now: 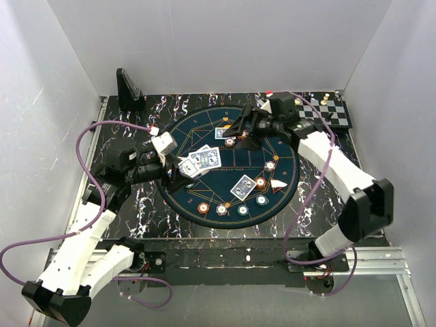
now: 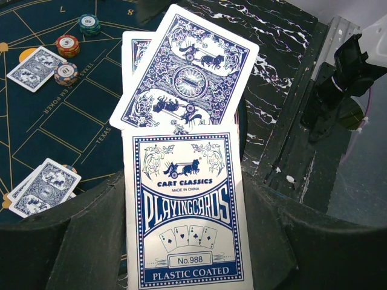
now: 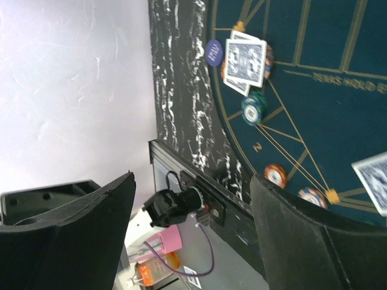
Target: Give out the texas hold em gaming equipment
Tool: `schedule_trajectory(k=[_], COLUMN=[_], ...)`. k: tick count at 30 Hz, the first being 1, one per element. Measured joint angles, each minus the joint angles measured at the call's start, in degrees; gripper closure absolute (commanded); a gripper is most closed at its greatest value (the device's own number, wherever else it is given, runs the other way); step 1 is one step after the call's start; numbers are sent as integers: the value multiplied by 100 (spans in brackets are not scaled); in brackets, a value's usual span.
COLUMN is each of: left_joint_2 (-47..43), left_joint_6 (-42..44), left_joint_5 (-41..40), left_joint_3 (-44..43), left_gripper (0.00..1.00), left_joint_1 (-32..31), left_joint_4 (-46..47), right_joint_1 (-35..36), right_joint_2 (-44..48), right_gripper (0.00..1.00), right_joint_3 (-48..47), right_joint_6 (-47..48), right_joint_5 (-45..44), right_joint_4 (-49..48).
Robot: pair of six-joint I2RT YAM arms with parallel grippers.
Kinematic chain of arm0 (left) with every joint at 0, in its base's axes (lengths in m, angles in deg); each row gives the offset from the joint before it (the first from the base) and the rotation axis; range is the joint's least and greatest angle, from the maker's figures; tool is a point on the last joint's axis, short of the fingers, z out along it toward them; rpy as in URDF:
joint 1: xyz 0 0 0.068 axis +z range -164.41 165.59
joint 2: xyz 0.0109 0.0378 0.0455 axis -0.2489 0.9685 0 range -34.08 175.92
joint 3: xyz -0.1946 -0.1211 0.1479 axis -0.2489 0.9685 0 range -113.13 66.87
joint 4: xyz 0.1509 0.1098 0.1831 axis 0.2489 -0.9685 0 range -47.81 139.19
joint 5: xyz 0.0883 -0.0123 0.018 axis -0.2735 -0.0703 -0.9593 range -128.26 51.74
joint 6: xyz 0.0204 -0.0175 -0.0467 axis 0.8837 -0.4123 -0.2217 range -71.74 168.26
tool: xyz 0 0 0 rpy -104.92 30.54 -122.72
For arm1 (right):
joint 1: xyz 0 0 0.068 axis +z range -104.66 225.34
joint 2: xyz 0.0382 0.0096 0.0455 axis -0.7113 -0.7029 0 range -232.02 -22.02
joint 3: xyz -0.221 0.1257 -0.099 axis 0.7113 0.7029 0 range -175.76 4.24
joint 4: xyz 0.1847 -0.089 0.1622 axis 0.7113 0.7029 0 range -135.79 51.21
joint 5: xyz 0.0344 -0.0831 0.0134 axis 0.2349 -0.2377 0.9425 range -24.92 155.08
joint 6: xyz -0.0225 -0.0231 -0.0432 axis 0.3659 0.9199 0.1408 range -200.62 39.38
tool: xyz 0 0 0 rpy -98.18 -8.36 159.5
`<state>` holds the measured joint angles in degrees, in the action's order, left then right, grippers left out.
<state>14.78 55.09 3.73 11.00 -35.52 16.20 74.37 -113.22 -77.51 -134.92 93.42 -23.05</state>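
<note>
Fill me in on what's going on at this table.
A poker deal is under way. The left gripper is shut on the deck, with loose cards fanned off its top, at the left edge of the mat. The right gripper hangs open and empty over the mat's far side. Card pairs and chips already lie at several spots around the mat.
</note>
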Motion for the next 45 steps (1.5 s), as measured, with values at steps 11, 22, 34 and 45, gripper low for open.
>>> schedule_trajectory(k=[11, 22, 34, 45], left_joint_2=[11, 46, 46, 59], left_joint_6=[-2, -7, -11, -31], left_joint_5=[26, 46, 46, 44], left_joint_3=[2, 4, 4, 7], left_gripper=[100, 100, 100, 100], left_joint_1=[0, 0, 0, 0], left_joint_4=[13, 50, 50, 22], right_joint_1=[-267, 970, 1349, 1360], right_joint_2=[1700, 1311, 992, 951], right_gripper=[11, 9, 16, 39], right_joint_3=[938, 623, 352, 297], right_joint_6=[92, 509, 664, 649], right_joint_5=[79, 72, -142, -254], right_joint_4=[66, -55, 149, 304])
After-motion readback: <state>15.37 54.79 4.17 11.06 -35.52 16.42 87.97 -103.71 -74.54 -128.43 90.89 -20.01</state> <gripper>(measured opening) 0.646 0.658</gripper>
